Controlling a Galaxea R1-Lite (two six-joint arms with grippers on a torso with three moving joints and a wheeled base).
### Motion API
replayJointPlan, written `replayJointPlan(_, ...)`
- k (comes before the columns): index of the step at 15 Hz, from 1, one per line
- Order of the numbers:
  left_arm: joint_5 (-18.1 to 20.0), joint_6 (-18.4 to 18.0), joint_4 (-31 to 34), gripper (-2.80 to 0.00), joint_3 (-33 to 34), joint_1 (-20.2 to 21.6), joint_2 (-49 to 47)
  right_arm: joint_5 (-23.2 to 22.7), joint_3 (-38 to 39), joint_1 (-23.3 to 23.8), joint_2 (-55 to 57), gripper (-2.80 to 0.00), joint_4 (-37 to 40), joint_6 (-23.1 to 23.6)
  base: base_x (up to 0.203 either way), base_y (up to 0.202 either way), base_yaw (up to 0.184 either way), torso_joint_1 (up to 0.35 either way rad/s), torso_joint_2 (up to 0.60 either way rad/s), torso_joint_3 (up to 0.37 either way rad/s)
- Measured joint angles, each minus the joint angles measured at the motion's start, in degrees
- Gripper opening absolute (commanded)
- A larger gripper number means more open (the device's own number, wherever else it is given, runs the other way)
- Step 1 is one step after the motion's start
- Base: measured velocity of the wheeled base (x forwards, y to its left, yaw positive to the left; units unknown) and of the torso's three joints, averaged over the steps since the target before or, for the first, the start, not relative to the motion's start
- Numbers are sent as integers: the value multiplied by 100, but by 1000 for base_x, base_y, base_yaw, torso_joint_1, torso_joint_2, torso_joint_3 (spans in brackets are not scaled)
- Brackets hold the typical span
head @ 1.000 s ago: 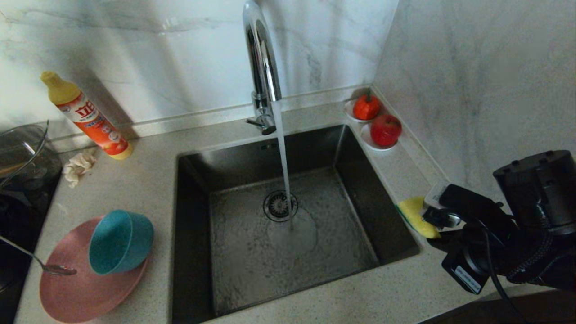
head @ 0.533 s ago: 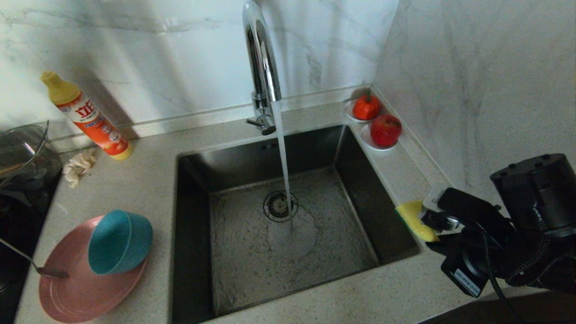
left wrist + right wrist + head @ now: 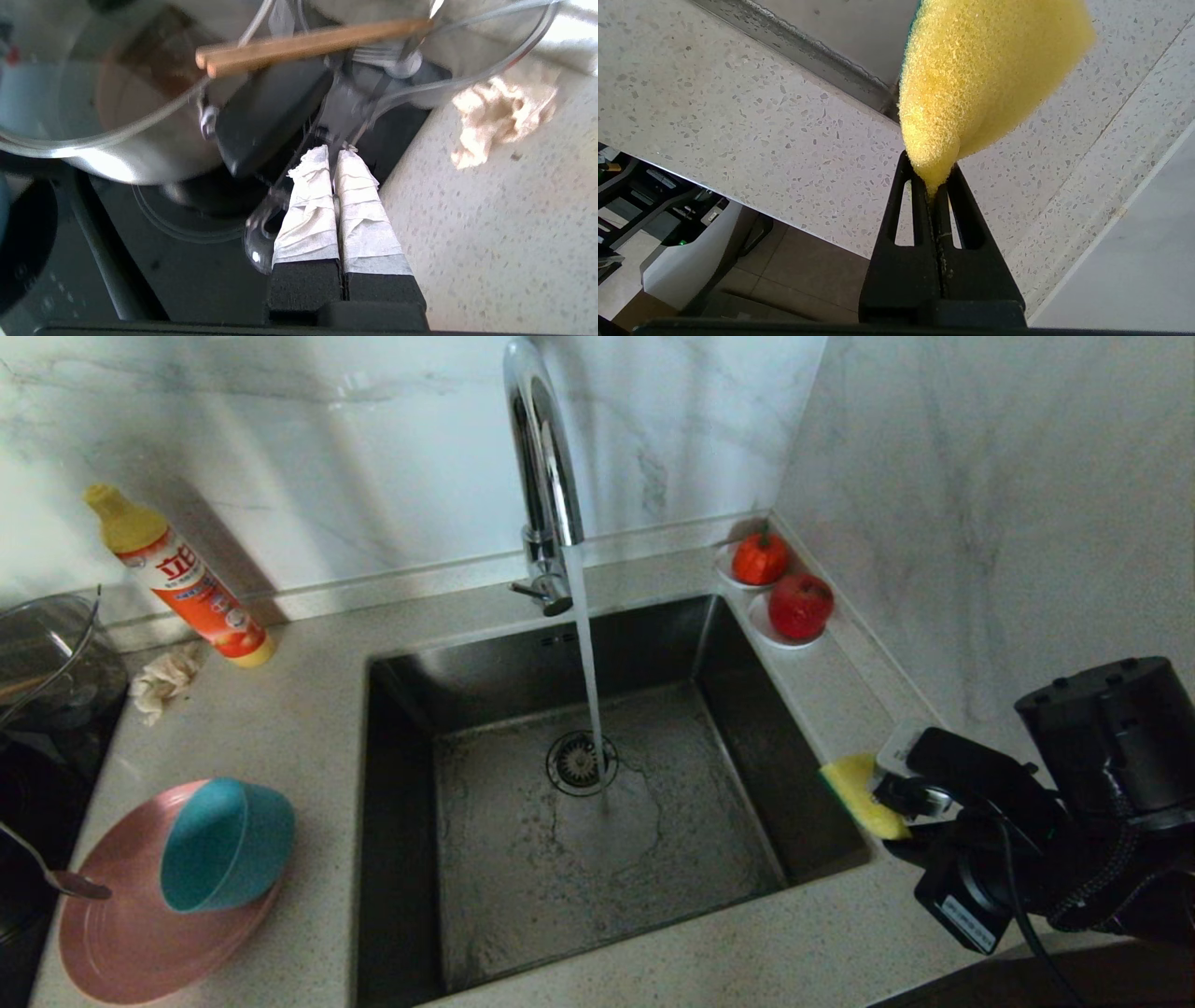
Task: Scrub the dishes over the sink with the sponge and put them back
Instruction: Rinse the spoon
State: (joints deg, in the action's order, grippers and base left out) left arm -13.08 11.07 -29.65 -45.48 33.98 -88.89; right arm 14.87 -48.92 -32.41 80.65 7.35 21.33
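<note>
The pink plate (image 3: 121, 933) lies on the counter left of the sink (image 3: 401, 728), and the teal bowl (image 3: 224, 845) sits tipped on its side on it. The silver spoon (image 3: 58, 879) has its bowl end over the plate's left rim and its handle runs off the picture's left edge. My left gripper (image 3: 332, 151) is out of the head view; in the left wrist view it is shut on the spoon (image 3: 259, 238), over the black hob's edge. My right gripper (image 3: 896, 795) hovers at the sink's right rim, shut on the yellow sponge (image 3: 857, 793) (image 3: 980, 70).
Water runs from the chrome tap (image 3: 541, 457) onto the drain (image 3: 579, 763). An orange detergent bottle (image 3: 182, 579) and a beige rag (image 3: 163, 681) sit at the back left beside a glass pot (image 3: 47, 663). Two saucers of red fruit (image 3: 784, 588) fill the right corner.
The spoon has moved left towards the picture's edge. The plate and the bowl on it have slid left with it. The right arm with the sponge has barely shifted.
</note>
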Motion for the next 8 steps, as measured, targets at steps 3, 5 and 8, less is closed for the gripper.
replayJointPlan(3, 7, 11, -39, -280, -57, 1, 44, -2, 5, 0, 5, -280, 0, 0, 0, 0, 0, 0, 0, 0)
replayJointPlan(5, 53, 109, -15, -280, -62, 1, 180, 1, 5, 0, 5, -280, -2, 7, 0, 0, 0, 0, 0, 0)
replayJointPlan(8, 115, 493, 114, -280, -51, -121, 579, 6, 6, -13, 13, -280, -2, 11, 0, 0, 0, 0, 0, 0)
